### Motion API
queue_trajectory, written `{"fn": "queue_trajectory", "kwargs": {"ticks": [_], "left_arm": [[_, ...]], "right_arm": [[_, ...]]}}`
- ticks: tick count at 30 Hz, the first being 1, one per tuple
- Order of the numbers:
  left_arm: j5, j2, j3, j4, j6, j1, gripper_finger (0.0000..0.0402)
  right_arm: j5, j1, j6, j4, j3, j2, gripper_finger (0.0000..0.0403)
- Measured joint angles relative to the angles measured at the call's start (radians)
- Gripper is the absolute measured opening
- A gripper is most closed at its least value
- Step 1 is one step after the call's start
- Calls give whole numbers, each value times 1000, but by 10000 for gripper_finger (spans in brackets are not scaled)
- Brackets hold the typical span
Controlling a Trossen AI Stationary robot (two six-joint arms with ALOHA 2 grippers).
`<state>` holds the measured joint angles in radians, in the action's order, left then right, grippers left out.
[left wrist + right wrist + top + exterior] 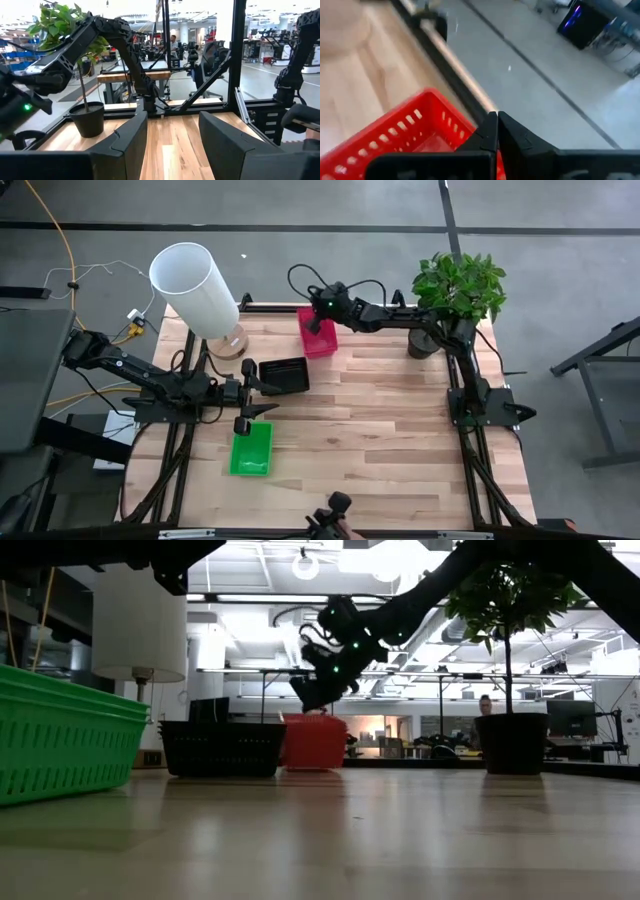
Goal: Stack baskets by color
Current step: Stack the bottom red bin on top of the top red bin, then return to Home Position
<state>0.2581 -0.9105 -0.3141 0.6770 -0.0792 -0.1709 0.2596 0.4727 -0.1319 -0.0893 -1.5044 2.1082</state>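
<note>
Three baskets rest on their bottoms on the wooden table. The red one (pixel 318 336) is at the far middle, the black one (pixel 284 375) nearer and to its left, the green one (pixel 251 450) toward the near edge. My right gripper (pixel 318 320) is shut and slants down over the red basket's far rim (pixel 445 107), its tips just above that rim (pixel 313 718) in the low view. My left gripper (pixel 264 399) stands open and level between the black and green baskets, nothing between its fingers (pixel 125 145). My right gripper's shut fingers (pixel 496 132) reach over the red basket's far corner (pixel 470 127) from the table's right, slanting down. Whether they touch the rim I cannot tell. The basket sits flat on the table.
A tall white cylinder (pixel 195 288) stands on a round foot at the far left. A plant in a black pot (pixel 455 292) stands at the far right, beside the right arm. Bare wood lies across the table's middle and right (pixel 380 440).
</note>
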Motion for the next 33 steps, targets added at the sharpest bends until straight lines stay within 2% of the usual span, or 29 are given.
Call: {"fn": "queue_trajectory", "kwargs": {"ticks": [3,9,15,20,24,29,31,33], "left_arm": [[0,0,0,1,0,0,166],[2,0,0,1,0,0,166],[19,0,0,2,23,0,166],[19,0,0,1,23,0,166],[19,0,0,1,23,0,166],[19,0,0,0,28,0,166],[19,0,0,0,43,0,166],[19,0,0,0,50,0,166]], "right_arm": [[-8,-1,1,46,4,5,0],[-25,-7,-21,27,2,3,0],[-171,-43,-96,-30,-5,-112,0],[-328,-92,-104,58,1,-237,0],[-423,-189,-108,108,1,-299,0],[-429,-332,-112,114,2,-305,0],[-415,-381,-130,170,2,-312,0],[-358,-421,-154,259,2,-325,0]]}}
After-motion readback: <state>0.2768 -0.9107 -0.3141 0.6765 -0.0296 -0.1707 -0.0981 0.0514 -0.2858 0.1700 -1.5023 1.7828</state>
